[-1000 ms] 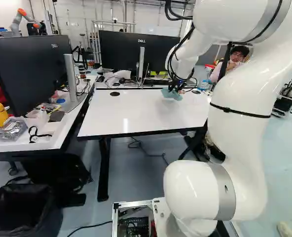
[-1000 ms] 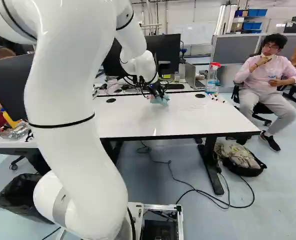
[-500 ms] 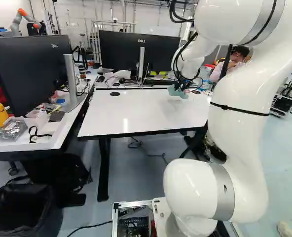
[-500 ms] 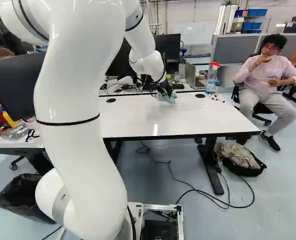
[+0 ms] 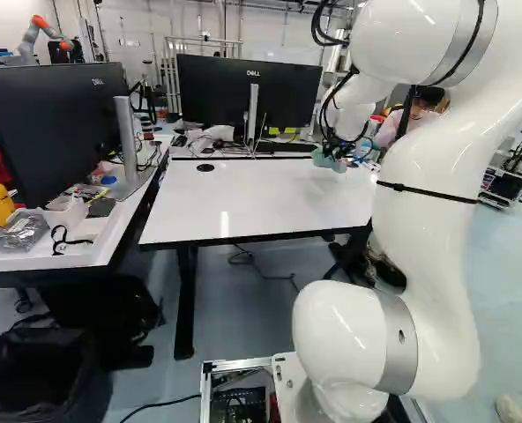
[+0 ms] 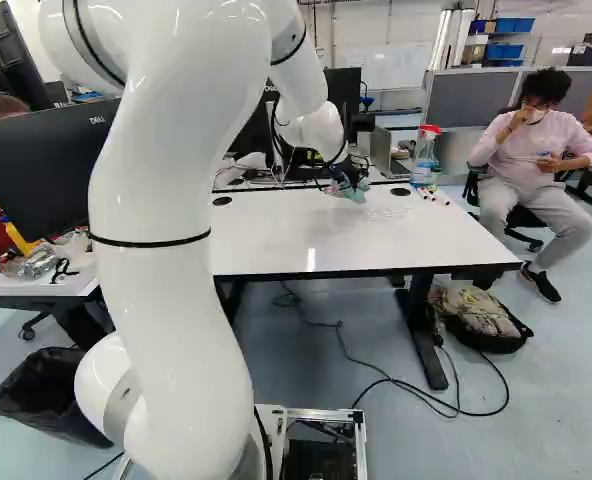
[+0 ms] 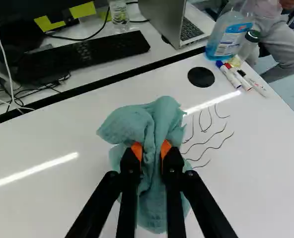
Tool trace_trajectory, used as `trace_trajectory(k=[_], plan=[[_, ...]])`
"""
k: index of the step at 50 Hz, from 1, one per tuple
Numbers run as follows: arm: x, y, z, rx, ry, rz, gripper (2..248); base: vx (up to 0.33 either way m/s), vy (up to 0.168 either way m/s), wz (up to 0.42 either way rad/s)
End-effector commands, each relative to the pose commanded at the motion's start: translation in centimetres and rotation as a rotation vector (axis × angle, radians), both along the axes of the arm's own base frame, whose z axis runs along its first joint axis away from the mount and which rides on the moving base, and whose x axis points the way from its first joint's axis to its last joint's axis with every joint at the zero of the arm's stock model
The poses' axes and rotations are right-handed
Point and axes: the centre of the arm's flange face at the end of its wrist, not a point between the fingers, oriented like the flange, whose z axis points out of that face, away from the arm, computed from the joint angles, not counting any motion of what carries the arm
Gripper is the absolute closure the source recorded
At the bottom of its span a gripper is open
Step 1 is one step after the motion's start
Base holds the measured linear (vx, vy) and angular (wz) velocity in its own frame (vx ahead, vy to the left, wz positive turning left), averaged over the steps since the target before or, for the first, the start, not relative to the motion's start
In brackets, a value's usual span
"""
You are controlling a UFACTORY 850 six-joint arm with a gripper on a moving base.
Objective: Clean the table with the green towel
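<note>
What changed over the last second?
The arm carried the green towel, held in the gripper, rightward in both base views, toward the markers. Nothing taken up or let go. Base, table and markers stayed put.

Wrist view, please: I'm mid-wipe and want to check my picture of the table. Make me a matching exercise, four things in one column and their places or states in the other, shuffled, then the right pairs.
Things
1. Towel
2. Keyboard
3. Marker pens
4. Pen lines

Places or states
A. Lying side by side near the spray bottle
B. Pinched in the gripper
C. Thin and dark, drawn on the white table beside what the gripper holds
D. On the far desk, beyond the table's black edge

Right pairs
1-B, 2-D, 3-A, 4-C
</note>
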Motion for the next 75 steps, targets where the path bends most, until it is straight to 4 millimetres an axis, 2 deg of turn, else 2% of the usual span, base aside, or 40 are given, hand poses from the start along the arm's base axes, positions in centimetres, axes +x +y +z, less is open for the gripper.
trace_trajectory(k=[37, 49, 75], plan=[[0.5, -6.6, 0.1, -0.025, -0.059, -0.091, 191, 0.000, 0.000, 0.000], [1.3, -8.5, -1.1, -0.023, -0.052, -0.112, 191, 0.000, 0.000, 0.000], [2.0, -9.3, -4.4, -0.008, -0.017, -0.118, 191, 0.000, 0.000, 0.000]])
